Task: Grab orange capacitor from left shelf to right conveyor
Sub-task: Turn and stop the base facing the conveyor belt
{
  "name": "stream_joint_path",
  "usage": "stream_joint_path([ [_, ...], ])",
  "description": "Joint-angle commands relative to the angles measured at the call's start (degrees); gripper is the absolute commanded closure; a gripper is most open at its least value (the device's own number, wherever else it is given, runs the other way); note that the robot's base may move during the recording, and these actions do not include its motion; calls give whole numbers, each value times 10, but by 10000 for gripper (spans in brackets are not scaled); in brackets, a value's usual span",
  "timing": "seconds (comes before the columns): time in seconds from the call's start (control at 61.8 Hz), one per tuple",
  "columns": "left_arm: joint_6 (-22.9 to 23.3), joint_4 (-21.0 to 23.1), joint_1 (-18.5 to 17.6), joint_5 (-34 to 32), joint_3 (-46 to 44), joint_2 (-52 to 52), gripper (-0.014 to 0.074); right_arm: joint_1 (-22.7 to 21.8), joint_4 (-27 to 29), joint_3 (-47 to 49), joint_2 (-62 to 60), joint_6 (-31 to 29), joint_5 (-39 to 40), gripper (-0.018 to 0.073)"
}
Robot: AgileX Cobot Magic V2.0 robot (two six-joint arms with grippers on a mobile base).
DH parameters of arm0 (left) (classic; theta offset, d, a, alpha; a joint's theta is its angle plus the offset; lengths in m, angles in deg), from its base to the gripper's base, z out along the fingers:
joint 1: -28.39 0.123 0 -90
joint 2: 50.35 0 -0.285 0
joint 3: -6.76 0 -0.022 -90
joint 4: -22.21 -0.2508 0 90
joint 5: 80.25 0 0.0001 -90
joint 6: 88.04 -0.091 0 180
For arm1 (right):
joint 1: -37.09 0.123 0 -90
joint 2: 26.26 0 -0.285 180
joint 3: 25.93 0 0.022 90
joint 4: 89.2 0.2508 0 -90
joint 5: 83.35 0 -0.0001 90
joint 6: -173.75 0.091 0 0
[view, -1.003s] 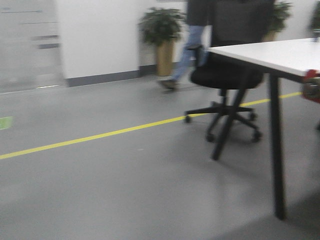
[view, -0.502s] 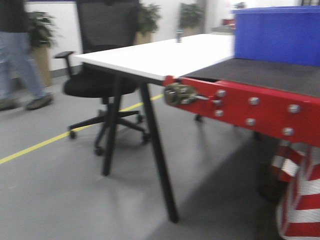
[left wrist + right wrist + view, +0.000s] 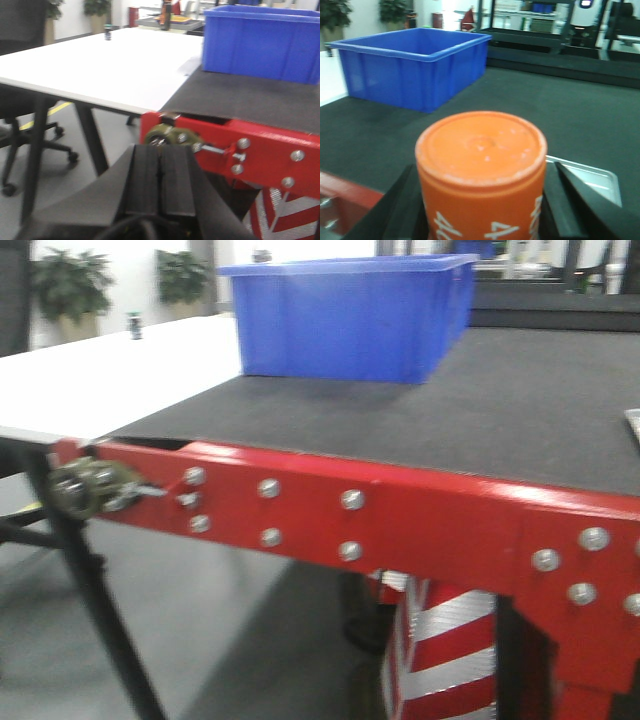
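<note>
The right gripper [image 3: 485, 205] clamps the capacitor [image 3: 481, 160] upright between its fingers, at the near edge of the conveyor [image 3: 450, 410] — a blue bin [image 3: 350, 315] sits on the belt. The left gripper [image 3: 160, 175] is empty, fingers pressed together, facing the conveyor's red frame.

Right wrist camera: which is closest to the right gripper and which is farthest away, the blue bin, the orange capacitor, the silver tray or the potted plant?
1. orange capacitor, held in the right gripper itself.
2. silver tray, just behind it on the right.
3. blue bin, farther back on the left.
4. potted plant, far off at the top left.
</note>
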Motion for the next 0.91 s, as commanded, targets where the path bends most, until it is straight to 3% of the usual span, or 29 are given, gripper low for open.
stream_joint_path([
  [0.0,1,1,-1,-52,-2,-6,723,1,0,16,7,-4,52,489],
  [0.437,1,1,12,-52,-2,-6,723,1,0,16,7,-4,51,489],
  [0.631,1,1,-13,-52,-2,-6,723,1,0,16,7,-4,51,489],
  [0.89,1,1,-13,-52,-2,-6,723,1,0,16,7,-4,51,489],
])
